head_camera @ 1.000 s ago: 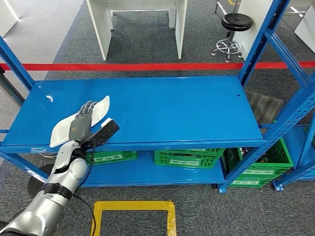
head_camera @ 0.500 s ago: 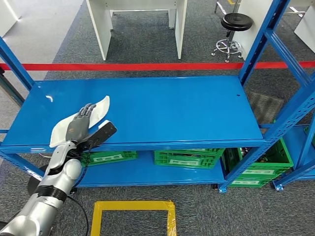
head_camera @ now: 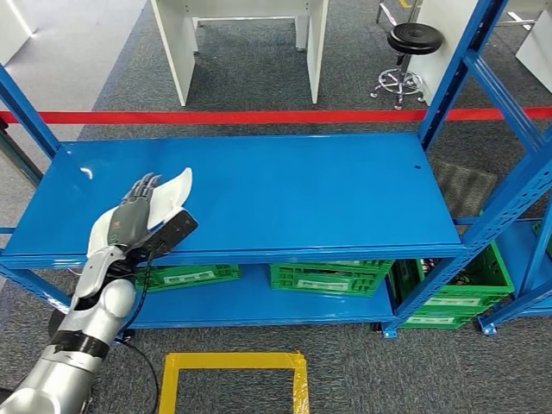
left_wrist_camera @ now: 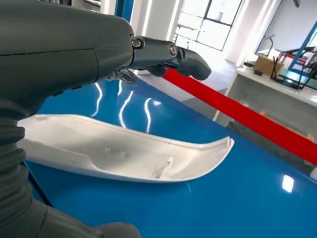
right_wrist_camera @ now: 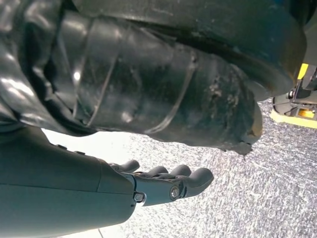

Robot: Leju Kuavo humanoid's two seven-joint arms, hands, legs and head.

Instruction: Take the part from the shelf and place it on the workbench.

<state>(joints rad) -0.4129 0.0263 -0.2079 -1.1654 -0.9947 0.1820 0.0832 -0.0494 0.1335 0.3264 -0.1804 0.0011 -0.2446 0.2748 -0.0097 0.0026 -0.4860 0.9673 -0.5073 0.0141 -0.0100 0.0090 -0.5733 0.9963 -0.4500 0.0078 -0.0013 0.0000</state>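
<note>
Blue shelf (head_camera: 273, 190); left robot hand (head_camera: 128, 220) (fingers spread) over white part (head_camera: 174, 188).

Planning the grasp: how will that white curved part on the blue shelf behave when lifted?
The white part looks like a thin moulded plastic shell, so probably light and fairly stiff. Its glossy, curved surface may slip in the fingers. Being long, it may tilt if the left hand holds off-centre.

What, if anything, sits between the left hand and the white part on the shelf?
Nothing visible. The left hand is spread over the white part on the blue shelf, fingers above it; whether they touch it is unclear.
</note>
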